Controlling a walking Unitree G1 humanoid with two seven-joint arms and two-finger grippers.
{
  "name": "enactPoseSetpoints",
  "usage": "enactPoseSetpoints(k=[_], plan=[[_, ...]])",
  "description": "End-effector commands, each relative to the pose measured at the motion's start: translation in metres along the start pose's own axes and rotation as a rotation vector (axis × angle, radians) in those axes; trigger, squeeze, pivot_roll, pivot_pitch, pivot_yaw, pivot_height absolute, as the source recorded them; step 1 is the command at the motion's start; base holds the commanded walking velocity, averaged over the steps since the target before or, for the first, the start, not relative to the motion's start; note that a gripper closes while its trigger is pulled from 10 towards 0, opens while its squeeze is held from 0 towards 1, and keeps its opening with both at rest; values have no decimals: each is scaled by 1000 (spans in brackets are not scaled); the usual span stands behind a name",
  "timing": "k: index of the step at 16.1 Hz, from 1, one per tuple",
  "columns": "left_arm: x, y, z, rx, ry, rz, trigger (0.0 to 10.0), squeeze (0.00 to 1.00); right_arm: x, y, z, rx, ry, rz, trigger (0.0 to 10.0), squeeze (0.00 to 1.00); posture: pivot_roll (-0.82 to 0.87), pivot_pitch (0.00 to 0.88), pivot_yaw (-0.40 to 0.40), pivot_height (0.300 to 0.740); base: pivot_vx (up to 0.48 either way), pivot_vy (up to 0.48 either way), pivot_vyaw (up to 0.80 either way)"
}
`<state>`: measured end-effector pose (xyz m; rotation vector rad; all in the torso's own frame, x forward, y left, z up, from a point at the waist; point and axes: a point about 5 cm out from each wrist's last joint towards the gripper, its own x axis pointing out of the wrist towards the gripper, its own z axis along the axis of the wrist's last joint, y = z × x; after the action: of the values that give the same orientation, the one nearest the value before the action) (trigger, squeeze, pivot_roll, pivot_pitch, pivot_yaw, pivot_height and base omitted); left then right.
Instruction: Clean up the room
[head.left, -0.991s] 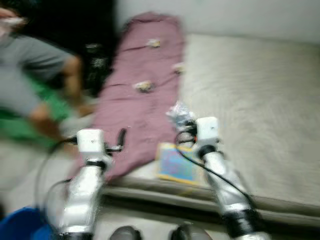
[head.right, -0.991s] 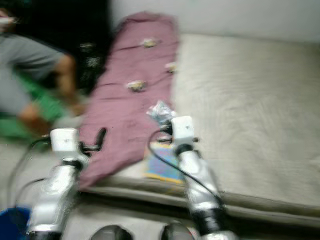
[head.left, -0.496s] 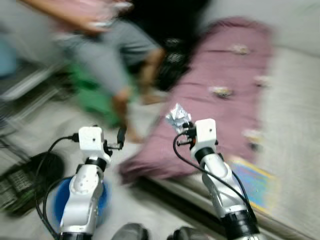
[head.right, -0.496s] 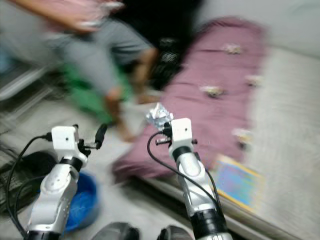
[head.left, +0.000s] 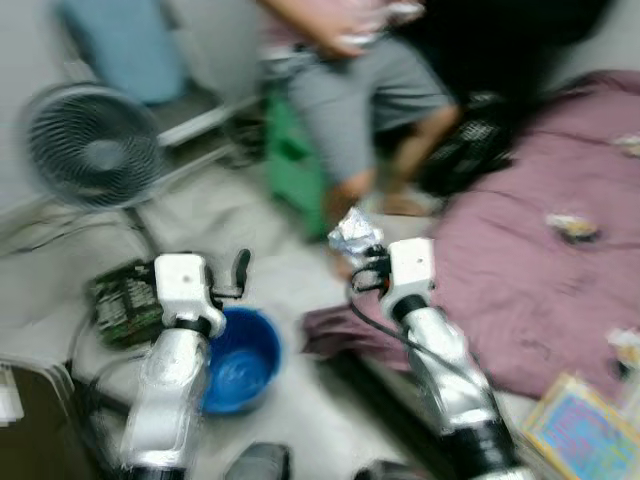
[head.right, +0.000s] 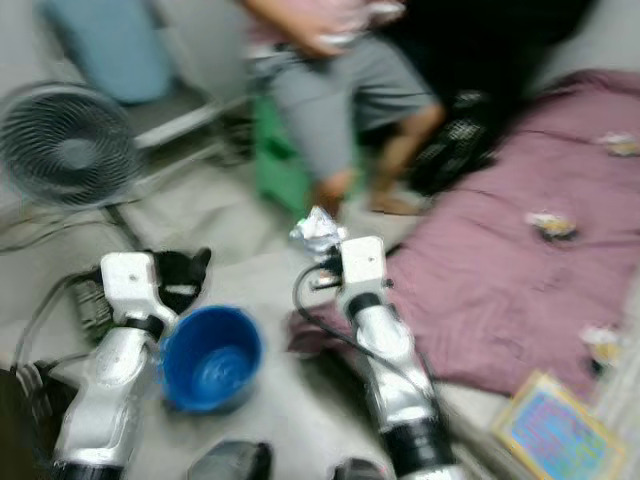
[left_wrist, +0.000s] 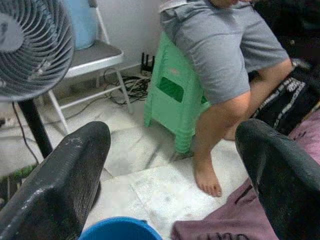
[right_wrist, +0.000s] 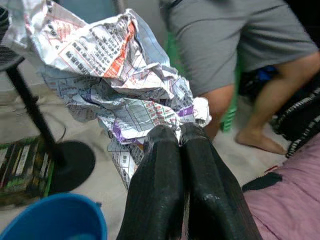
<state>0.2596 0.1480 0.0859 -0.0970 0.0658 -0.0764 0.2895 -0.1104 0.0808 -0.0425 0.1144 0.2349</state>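
The crumpled newspaper (right_wrist: 115, 85) is showing small printed words in black, red and purple, but they are looking too tiny and wrinkled to read. White lettering is also showing on the black fabric by the person's feet.

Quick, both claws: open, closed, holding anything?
Left claw: open, empty.
Right claw: closed on the crumpled newspaper.

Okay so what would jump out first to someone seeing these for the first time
The crumpled newspaper pinched in the right gripper, held up above the floor ahead of the robot. Next, the blue bucket on the floor between the two arms, with the left gripper open above it. Behind them a person sits on a green stool.
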Motion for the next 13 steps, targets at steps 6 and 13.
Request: enactPoseSetpoints(k=[6, 13], plan=[[0, 4, -3, 33, 15, 15, 10000, 0, 2, 2, -1, 4, 8, 7, 10000, 0, 19, 46, -24, 740, 0, 0, 800], [2, 0, -4, 20, 15, -8, 10000, 0, 2, 2, -2, -2, 10, 5, 10000, 0, 11, 44, -23, 740, 0, 0, 800]])
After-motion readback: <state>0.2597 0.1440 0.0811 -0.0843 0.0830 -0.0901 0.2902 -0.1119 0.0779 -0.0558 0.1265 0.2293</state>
